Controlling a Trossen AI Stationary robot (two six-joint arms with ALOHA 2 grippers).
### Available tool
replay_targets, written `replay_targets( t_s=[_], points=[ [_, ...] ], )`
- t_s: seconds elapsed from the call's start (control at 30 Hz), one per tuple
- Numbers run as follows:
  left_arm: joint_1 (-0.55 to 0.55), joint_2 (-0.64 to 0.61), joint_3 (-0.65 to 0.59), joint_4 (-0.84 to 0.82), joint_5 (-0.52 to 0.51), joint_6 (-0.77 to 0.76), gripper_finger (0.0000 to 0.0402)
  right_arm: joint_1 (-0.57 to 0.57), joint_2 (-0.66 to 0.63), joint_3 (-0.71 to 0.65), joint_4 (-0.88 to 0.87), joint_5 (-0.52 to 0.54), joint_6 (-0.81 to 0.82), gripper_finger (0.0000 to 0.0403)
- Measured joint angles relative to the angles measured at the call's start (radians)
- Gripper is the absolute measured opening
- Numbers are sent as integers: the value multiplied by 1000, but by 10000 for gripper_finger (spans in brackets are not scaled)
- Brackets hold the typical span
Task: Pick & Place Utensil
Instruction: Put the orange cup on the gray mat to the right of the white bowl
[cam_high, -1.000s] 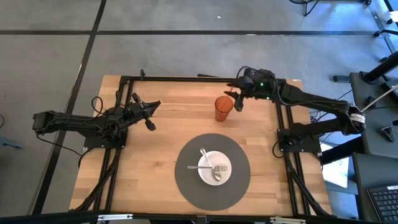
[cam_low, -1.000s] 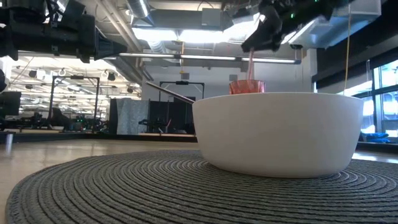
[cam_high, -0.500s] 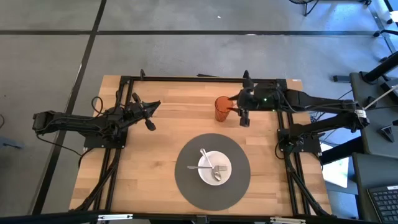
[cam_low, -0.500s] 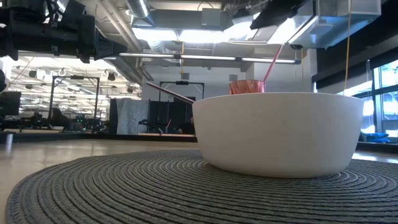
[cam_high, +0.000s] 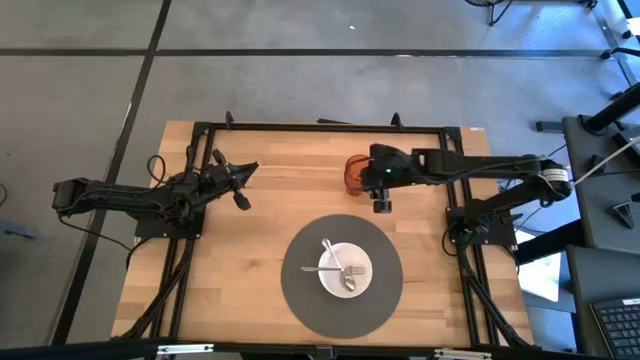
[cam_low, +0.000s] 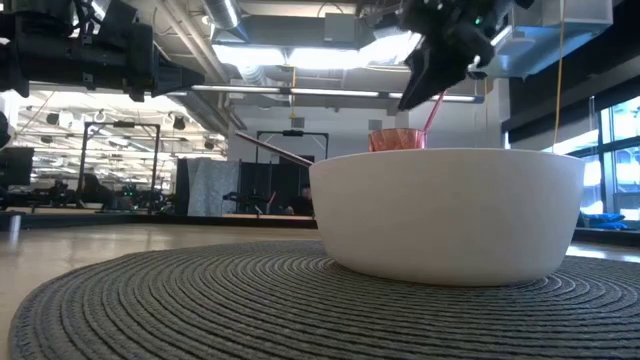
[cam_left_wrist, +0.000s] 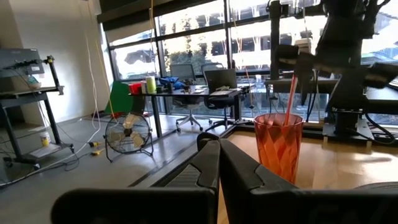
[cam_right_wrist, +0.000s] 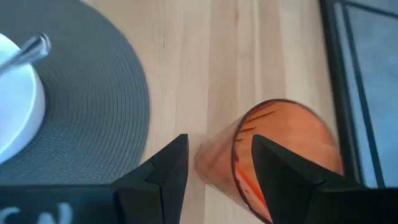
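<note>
Here, a thin pink utensil (cam_left_wrist: 290, 99) is standing in the orange cup (cam_high: 356, 172), leaning against the rim. Only its pink handle is showing, so it is hard to tell what kind of utensil it is. The cup is sitting upright on the wooden table (cam_high: 260, 260), near the far edge and a bit to the right of the middle. In the low view the pink handle (cam_low: 435, 103) is sticking up out of the cup (cam_low: 397, 139), behind the white bowl (cam_low: 447, 214).

The right gripper (cam_high: 381, 196) is hanging above the cup, over its right side. Its two fingers (cam_right_wrist: 165, 171) are standing apart with nothing between them. They are not touching the cup (cam_right_wrist: 280, 155).

The gray mat is lying on the near middle part of the table. The white bowl (cam_high: 344, 271) is sitting in the middle of the mat. A fork (cam_high: 336, 266) and a spoon (cam_high: 339, 266) are lying across the bowl.

The left gripper (cam_high: 238, 186) is waiting over the left side of the table, well apart from the cup. Its fingers (cam_left_wrist: 205, 168) are pressed together and are holding nothing.
</note>
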Motion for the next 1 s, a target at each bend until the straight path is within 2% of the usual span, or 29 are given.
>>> replay_targets(
  t_s=[0.2, 0.37, 0.63, 0.8, 1.0],
  points=[
    [0, 0, 0, 0, 0, 1, 3, -5, 69, 0, 1, 1, 0, 174],
    [0, 0, 0, 0, 0, 1, 3, -6, 106, 0, -9, 70, -4, 174],
    [0, 0, 0, 0, 0, -4, 3, -18, 112, 0, -17, 77, 4, 168],
    [0, 0, 0, 0, 0, -5, 3, -26, 123, 0, -42, 63, 5, 120],
    [0, 0, 0, 0, 0, -7, 3, -26, 128, 0, -49, 55, -7, 20]
  ],
)
